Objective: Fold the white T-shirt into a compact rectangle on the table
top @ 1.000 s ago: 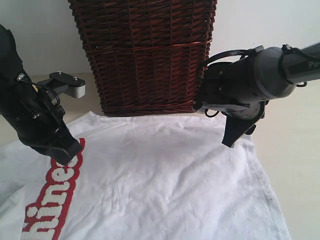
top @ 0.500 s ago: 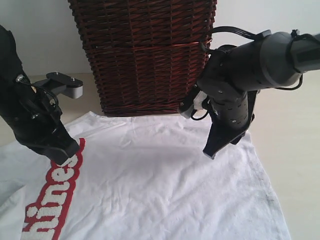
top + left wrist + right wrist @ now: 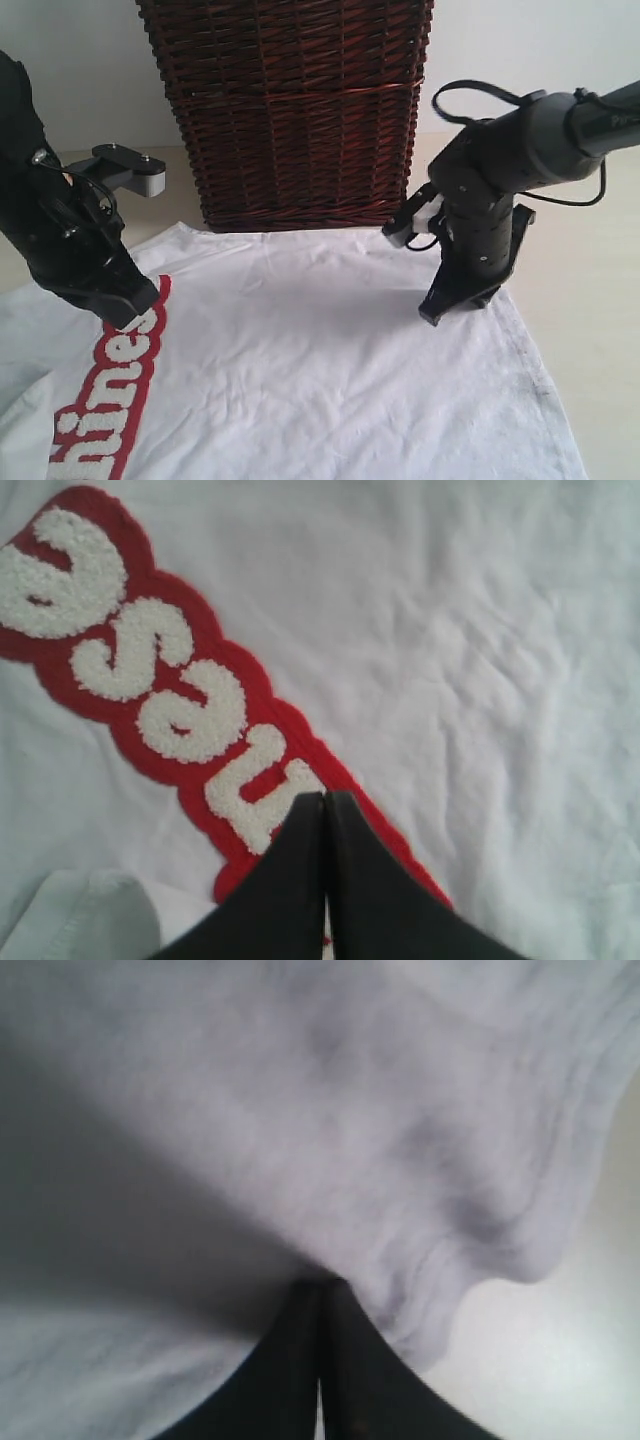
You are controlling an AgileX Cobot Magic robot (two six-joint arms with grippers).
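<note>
Scene: exterior view, read as a clock face centred on the shirt.
White T-shirt (image 3: 300,350): lies spread out and mostly flat on the surface (image 3: 590,280), filling the lower part of the view; light creases, not folded into a rectangle.
Lettering (image 3: 110,390): fuzzy white letters edged in red, running along the shirt's 8 to 9 o'clock side.
Wicker basket (image 3: 290,110): dark brown, stands on the surface at 12 o'clock, just beyond the shirt's far edge.
Left fingers (image 3: 128,305): at 9 o'clock, pressed together with no gap, tips down well above the red border at the end of the lettering (the wrist view does not settle whether any cloth is caught between them).
Right fingers (image 3: 432,315): at 2 to 3 o'clock, near the shirt's edge, closed tight on a pinch of white fabric; in the wrist view the wrinkles run together at the tips and the cloth bunches there.
Surface: pale cream, bare at 3 o'clock past the shirt's edge.
</note>
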